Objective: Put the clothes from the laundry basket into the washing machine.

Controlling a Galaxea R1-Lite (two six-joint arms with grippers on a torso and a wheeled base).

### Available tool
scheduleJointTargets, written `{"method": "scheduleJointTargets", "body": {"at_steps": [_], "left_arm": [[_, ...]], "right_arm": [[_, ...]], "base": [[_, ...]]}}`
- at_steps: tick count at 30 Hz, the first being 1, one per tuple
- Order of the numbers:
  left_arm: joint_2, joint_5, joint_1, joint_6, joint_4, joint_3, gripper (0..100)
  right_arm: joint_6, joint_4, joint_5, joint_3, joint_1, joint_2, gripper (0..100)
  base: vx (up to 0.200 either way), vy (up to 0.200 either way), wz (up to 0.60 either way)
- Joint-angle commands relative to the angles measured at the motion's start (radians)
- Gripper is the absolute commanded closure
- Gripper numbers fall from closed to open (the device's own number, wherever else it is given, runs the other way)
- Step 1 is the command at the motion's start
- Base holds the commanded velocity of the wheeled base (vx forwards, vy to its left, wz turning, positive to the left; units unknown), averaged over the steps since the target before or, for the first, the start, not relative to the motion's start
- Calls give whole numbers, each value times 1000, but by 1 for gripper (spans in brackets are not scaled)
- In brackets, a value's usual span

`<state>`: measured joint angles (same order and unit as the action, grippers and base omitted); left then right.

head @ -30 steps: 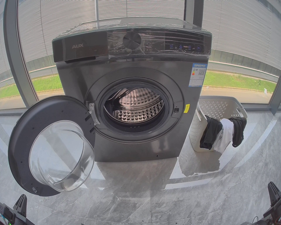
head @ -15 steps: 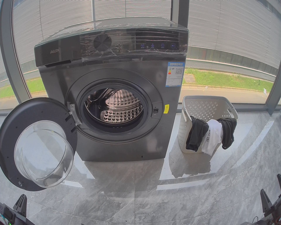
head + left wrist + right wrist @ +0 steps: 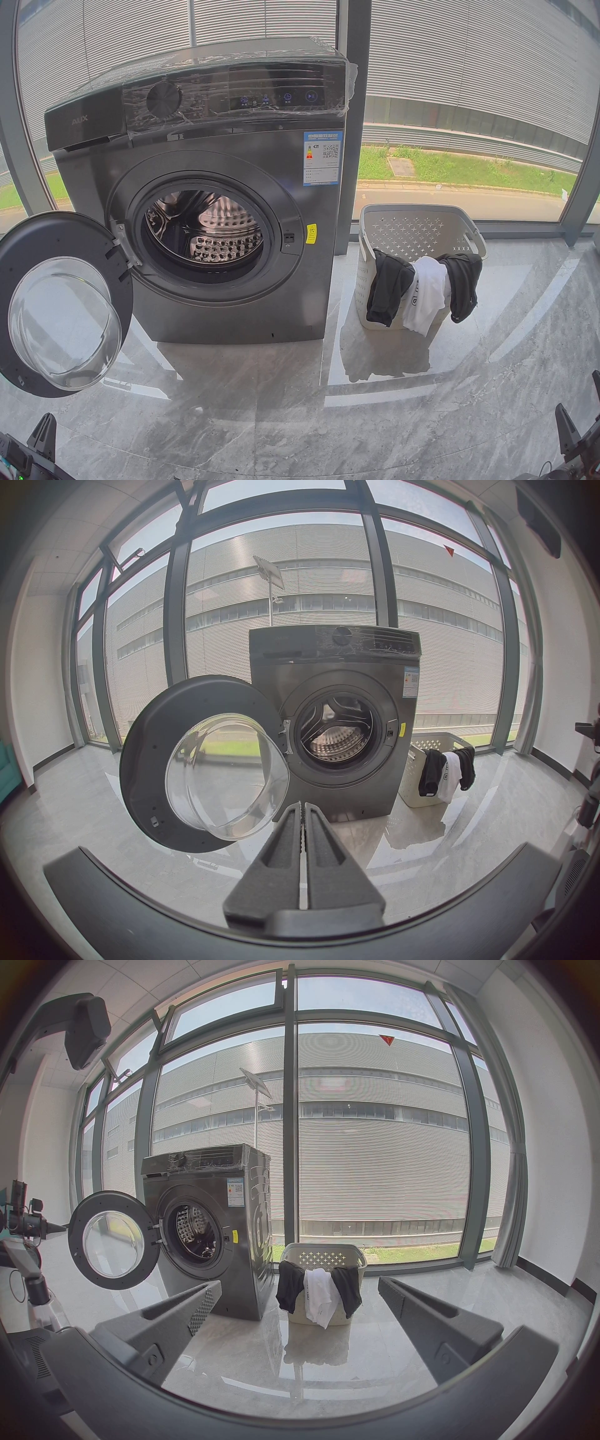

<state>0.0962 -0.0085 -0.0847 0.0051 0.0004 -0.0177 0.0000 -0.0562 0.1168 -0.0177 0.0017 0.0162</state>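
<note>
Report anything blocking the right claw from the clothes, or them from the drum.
Nothing visible. Only floor lies between the right claw and the clothes draped over the laundry basket; the washing machine's door swung aside, drum open.

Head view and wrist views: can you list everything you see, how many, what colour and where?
washing machine: one, dark grey, left of centre.
door: one, dark grey with clear glass, swung open on the machine's left.
drum: one, shiny metal, inside the round opening.
laundry basket: one, white, right of the machine.
black garments: two, black, draped over the basket's front rim.
white garment: one, white, between them on that rim.
floor: one, grey marble, under everything.
left gripper: one, black, shut, low on the left.
right gripper: one, black, open, low on the right.
</note>
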Motion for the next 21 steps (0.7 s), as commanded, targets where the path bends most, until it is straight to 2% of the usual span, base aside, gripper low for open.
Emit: {"method": "scheduleJointTargets", "body": {"at_steps": [1, 12, 13, 15, 21], "left_arm": [[2, 1, 0, -1, -3, 16, 100], [2, 1, 0, -1, -3, 18, 100], [2, 1, 0, 1, -3, 16, 0], [2, 2, 0, -5, -3, 18, 0], [2, 2, 0, -1, -2, 16, 0]], "right_arm": [[0, -1, 1, 16, 0, -16, 0], [0, -1, 1, 16, 0, -16, 0], [0, -1, 1, 16, 0, -16, 0], [0, -1, 1, 16, 0, -16, 0], [0, -1, 1, 16, 0, -16, 0]], "base": [[0, 0, 0], [0, 0, 0], [0, 0, 0], [0, 0, 0], [0, 0, 0]]}}
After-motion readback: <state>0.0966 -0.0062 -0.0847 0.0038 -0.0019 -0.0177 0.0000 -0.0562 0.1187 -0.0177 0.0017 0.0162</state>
